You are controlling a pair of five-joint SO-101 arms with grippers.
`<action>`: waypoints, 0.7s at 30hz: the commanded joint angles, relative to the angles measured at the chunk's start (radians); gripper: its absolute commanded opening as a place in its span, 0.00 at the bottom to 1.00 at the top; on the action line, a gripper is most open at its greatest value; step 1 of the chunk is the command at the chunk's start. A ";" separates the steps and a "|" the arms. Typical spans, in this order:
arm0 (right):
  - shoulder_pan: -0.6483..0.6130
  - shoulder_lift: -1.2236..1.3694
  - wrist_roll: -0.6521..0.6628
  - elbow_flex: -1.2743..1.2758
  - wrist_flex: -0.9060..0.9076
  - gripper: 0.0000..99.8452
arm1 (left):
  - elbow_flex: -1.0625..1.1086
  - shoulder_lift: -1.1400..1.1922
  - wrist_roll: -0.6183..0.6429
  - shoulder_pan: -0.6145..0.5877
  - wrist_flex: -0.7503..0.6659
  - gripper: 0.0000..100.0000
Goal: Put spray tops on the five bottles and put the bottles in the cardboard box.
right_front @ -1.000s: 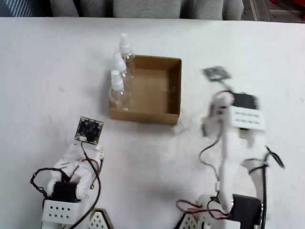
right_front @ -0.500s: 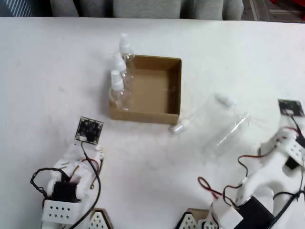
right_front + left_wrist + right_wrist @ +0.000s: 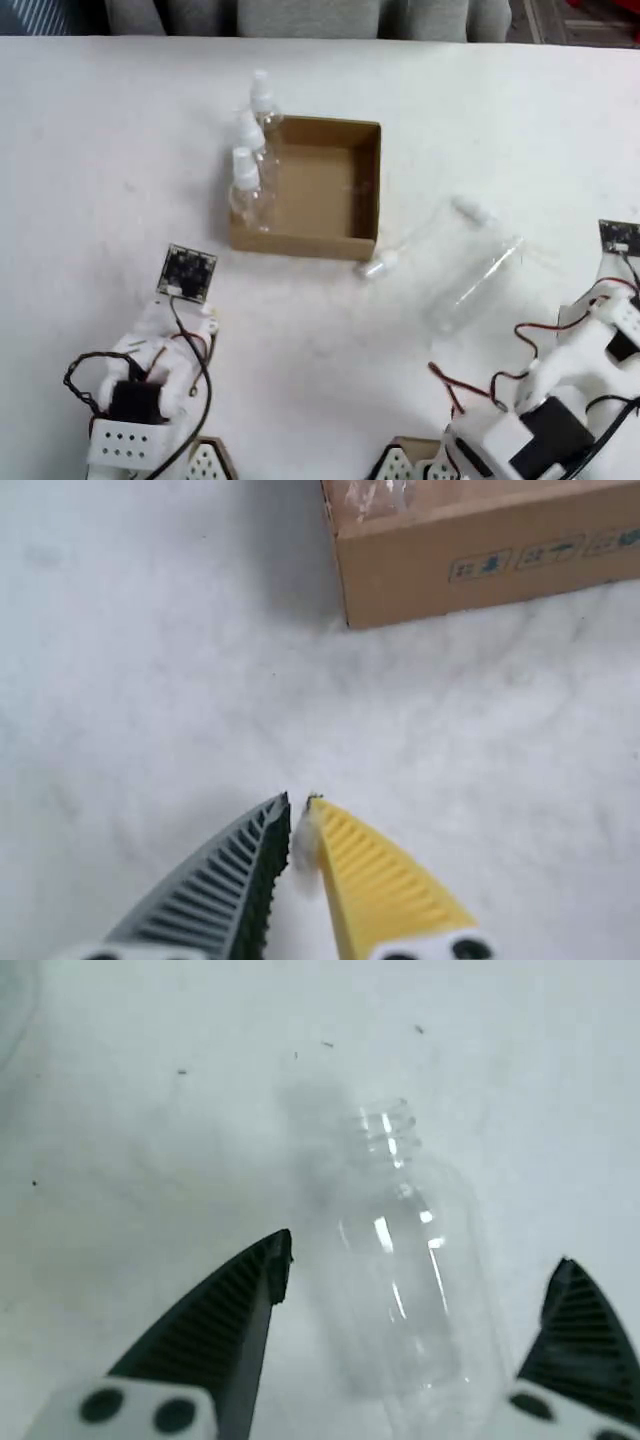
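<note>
A clear, smooth plastic bottle [image 3: 415, 1300] with a bare threaded neck lies on its side on the matte white table [image 3: 120, 130], right of the square brown cardboard box [image 3: 300, 243]. Along the box's left wall stand three upright bottles [image 3: 246, 190] wearing white spray tops. The right gripper [image 3: 425, 1250] spreads its ribbed black fingers wide to either side of the lying bottle and grips nothing, while the left gripper [image 3: 298, 800], one finger grey and one yellow, is pinched almost tip to tip near the box's corner, holding nothing.

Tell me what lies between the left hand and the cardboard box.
Only bare table. In the left wrist view, nothing sits between the left hand and the near corner of the cardboard box.
</note>
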 commanded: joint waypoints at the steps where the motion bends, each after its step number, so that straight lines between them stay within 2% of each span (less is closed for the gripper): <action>1: 0.005 0.031 0.012 -0.130 0.071 0.36 | -0.005 -0.024 -0.011 -0.005 0.012 0.04; 4: 0.007 0.039 0.012 -0.218 0.163 0.36 | -0.005 -0.024 -0.011 -0.005 0.012 0.04; 6: 0.005 0.022 0.012 -0.282 0.262 0.32 | -0.005 -0.024 -0.011 -0.005 0.012 0.04; 11: -0.033 -0.047 0.011 -0.413 0.476 0.10 | -0.005 -0.024 -0.011 -0.005 0.012 0.04; 14: -0.096 -0.102 0.011 -0.416 0.533 0.01 | -0.005 -0.024 -0.011 -0.005 0.012 0.04; 21: -0.314 -0.242 0.006 -0.414 0.707 0.03 | -0.005 -0.024 -0.011 -0.005 0.012 0.04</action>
